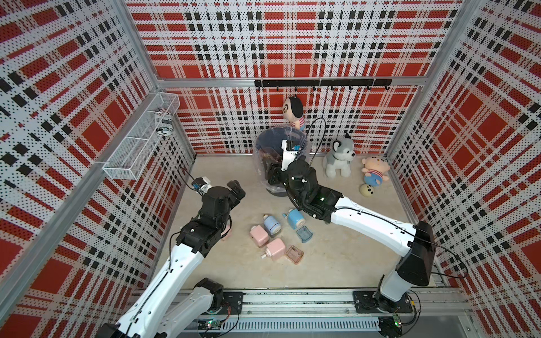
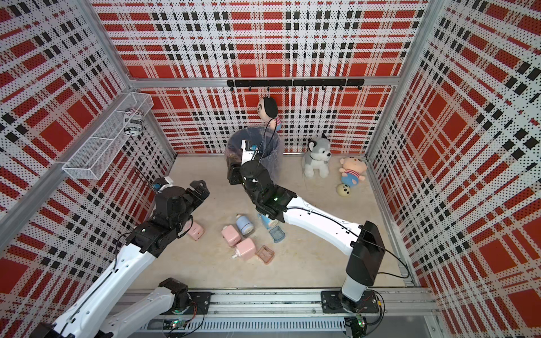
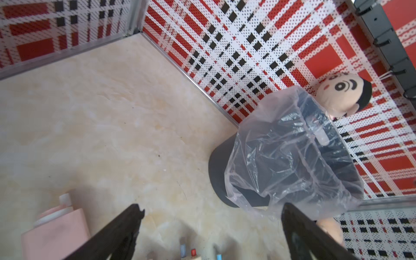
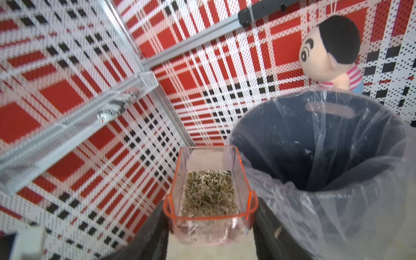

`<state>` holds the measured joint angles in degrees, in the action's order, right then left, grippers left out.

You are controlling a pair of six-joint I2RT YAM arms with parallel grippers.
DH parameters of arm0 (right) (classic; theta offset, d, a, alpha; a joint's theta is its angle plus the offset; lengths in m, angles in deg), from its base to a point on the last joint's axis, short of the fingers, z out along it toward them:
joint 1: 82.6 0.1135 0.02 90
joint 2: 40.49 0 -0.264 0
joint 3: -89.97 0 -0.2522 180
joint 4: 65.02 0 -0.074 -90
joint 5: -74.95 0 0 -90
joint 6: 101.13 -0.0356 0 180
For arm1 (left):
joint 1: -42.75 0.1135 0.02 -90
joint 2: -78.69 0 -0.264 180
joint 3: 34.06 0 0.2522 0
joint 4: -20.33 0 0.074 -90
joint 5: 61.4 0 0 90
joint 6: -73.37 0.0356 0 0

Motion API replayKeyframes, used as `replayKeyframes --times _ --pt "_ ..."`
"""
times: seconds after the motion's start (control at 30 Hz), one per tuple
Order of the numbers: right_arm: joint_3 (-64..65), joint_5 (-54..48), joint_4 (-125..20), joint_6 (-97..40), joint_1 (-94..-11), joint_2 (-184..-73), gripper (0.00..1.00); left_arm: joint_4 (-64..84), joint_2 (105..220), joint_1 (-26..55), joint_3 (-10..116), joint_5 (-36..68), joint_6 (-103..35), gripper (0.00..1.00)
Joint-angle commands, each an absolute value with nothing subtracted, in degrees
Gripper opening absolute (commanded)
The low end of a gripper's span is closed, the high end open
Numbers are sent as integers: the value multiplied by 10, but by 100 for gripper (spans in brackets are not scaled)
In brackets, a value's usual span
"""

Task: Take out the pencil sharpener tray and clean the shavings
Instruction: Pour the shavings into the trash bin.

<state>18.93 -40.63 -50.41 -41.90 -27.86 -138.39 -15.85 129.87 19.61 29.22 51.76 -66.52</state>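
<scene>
Currently, right claw [image 4: 210, 225] is grasping the tray [image 4: 242, 180] of shavings [image 4: 208, 191], bin [image 4: 270, 139] just beside it; left claw [image 3: 211, 216] is gaping, empty.

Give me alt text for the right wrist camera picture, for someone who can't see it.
The right gripper holds a clear pink tray with brownish pencil shavings in its bottom, beside the open mouth of a dark bin lined with a clear plastic bag. A plush doll hangs behind the bin against a red plaid wall.
</scene>
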Motion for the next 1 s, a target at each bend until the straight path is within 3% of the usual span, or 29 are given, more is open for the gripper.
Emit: replayKeyframes --times 0.0,0.33,0.63,0.97 --pt "267 -378 -415 -495 -297 -1429 40 -32 1296 174 269 499 -625 98" --pt "485 -277 -296 -720 -380 -1540 39 113 1309 158 224 482 -574 98" --pt "497 -170 -289 -945 -436 -1582 35 178 1344 157 219 464 -557 98" --pt "495 -163 -232 -1158 -446 -1576 37 159 1324 145 207 496 -579 98"
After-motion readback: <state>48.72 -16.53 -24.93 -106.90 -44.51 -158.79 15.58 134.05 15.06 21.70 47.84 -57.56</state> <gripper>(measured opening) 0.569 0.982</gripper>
